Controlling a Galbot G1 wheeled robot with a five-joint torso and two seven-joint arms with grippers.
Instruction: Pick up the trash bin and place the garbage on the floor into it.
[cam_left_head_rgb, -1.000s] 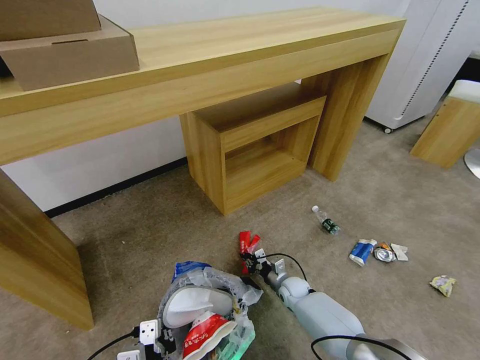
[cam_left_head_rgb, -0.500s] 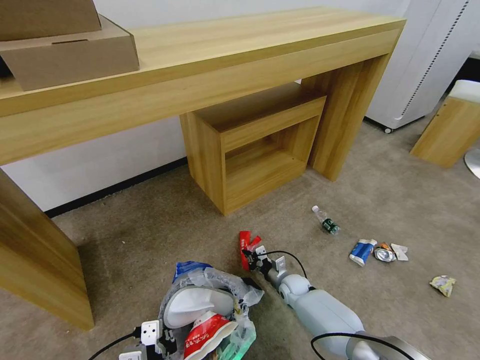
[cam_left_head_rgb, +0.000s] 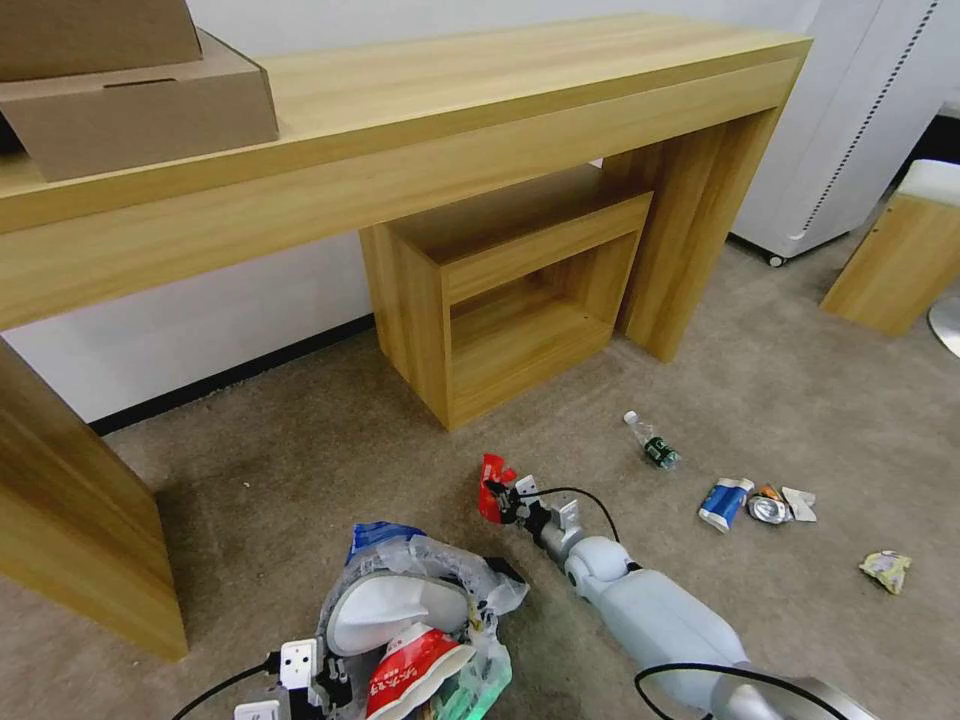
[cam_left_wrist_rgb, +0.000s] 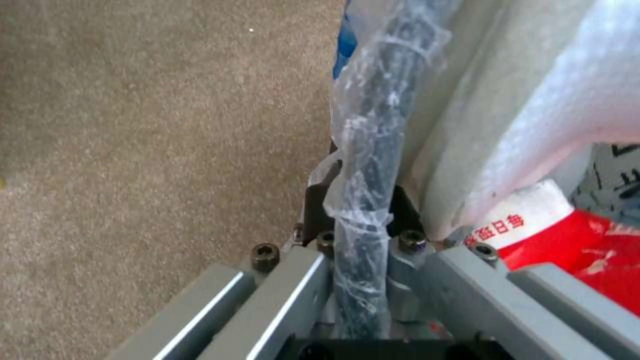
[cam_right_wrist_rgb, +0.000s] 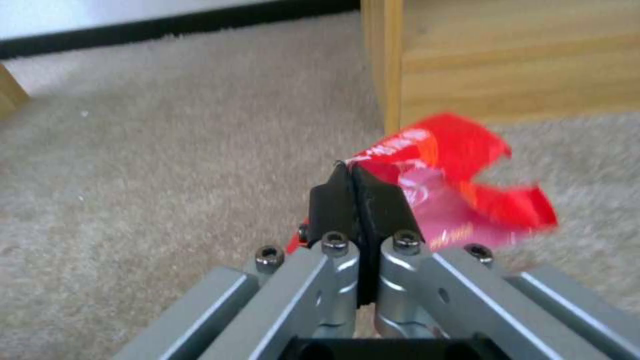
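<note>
Head view, surroundings: a long wooden desk (cam_left_head_rgb: 420, 130) spans the far side, a cardboard box (cam_left_head_rgb: 140, 105) on its top at 10 o'clock; an open wooden cube shelf (cam_left_head_rgb: 505, 300) stands under it, near 12 o'clock of the right gripper. A white cabinet (cam_left_head_rgb: 860, 110) and a wooden stool (cam_left_head_rgb: 900, 255) sit at 2 o'clock.
Head view, litter on the floor: a small green-labelled bottle (cam_left_head_rgb: 652, 441), a blue-white packet (cam_left_head_rgb: 724, 502), a crushed can (cam_left_head_rgb: 768, 509), a white scrap (cam_left_head_rgb: 799, 503) and a crumpled yellowish wrapper (cam_left_head_rgb: 886, 569) lie at 3 o'clock of the right gripper, well apart from it.
Head view, trash bin (cam_left_head_rgb: 415, 625): at 6 o'clock, low in the view, clear crinkled bag bunched over its rim, holding a white slipper (cam_left_head_rgb: 390, 606) and a red-white cup (cam_left_head_rgb: 412, 668).
Head view, right gripper (cam_left_head_rgb: 500, 492): at 1 o'clock of the bin, holding the red wrapper (cam_left_head_rgb: 492, 478) up off the carpet.
Left wrist view, left gripper (cam_left_wrist_rgb: 360, 212): fingers pressed onto the bag-wrapped dark rim of the bin, slipper and cup just beside on the inner side.
Right wrist view: black fingertips (cam_right_wrist_rgb: 333, 200) closed tight, pinching one edge of the red wrapper, which fans out beyond them; the cube shelf's corner stands behind.
Floor: grey-brown carpet (cam_left_head_rgb: 300, 450), white wall with a dark skirting.
</note>
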